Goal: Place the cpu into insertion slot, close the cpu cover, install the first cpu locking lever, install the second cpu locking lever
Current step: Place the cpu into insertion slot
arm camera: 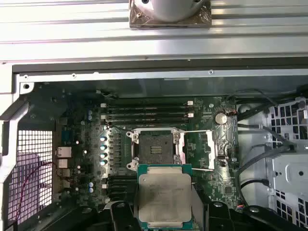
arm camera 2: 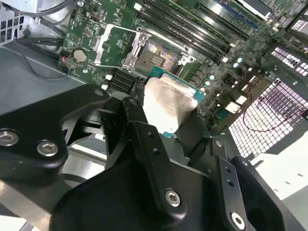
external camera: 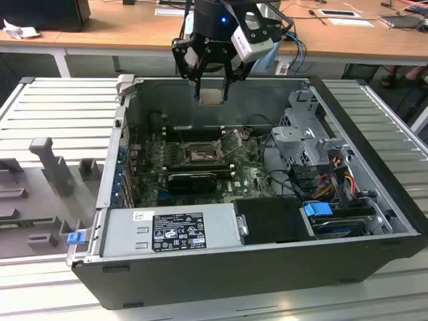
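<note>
My gripper [external camera: 212, 91] hangs above the open computer case, shut on the cpu [external camera: 212, 97], a flat pale square chip held level between the fingers. The cpu [arm camera 2: 169, 103] also shows in the second wrist view, and in the first wrist view the cpu [arm camera: 164, 195] has a green edge. The insertion slot [external camera: 198, 156] lies bare on the green motherboard, well below the chip and toward the case's middle; in the wrist views the insertion slot [arm camera: 155, 145] [arm camera 2: 157, 55] has a dark frame and brownish centre. The cpu cover [arm camera: 198, 149] [arm camera 2: 114, 45] stands swung open beside the slot.
The black case wall [external camera: 221, 274] rims the board. A grey power supply [external camera: 167, 231] sits at the front, a drive cage [external camera: 304, 137] with cables at the exterior view's right. Long black memory slots [arm camera: 149, 113] run beside the socket. A grey fixture [external camera: 50, 164] stands on the exterior view's left.
</note>
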Robot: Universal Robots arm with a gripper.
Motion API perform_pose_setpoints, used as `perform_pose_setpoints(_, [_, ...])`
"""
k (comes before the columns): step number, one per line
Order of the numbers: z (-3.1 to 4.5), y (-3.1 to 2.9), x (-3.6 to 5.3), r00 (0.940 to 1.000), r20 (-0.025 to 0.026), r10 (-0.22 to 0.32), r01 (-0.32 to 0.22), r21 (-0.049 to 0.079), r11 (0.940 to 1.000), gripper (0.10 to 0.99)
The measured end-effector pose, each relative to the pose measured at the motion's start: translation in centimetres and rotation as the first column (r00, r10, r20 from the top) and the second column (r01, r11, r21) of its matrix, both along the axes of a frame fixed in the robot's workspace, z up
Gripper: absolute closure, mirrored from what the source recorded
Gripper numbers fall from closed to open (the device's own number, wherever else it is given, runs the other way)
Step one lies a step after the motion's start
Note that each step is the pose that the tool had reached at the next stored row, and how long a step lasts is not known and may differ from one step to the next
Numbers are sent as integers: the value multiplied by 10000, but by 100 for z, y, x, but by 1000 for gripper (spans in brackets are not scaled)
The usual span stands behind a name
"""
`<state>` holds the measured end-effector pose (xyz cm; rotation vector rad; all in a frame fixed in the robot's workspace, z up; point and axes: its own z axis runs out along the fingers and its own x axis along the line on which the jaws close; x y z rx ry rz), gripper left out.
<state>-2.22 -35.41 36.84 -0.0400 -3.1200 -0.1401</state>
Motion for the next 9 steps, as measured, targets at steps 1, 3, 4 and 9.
perform_pose_setpoints(1, [0, 0, 0, 10000, 0, -40, 40, 0, 10000, 553])
perform_pose_setpoints(3, [0, 0, 0, 9999, 0, -114, 114, 0, 9999, 553])
perform_pose_setpoints(4, [0, 0, 0, 9999, -1, -156, 156, -1, 9999, 553])
perform_pose_setpoints(9, [-10, 0, 0, 9996, -3, -285, 285, -2, 9996, 553])
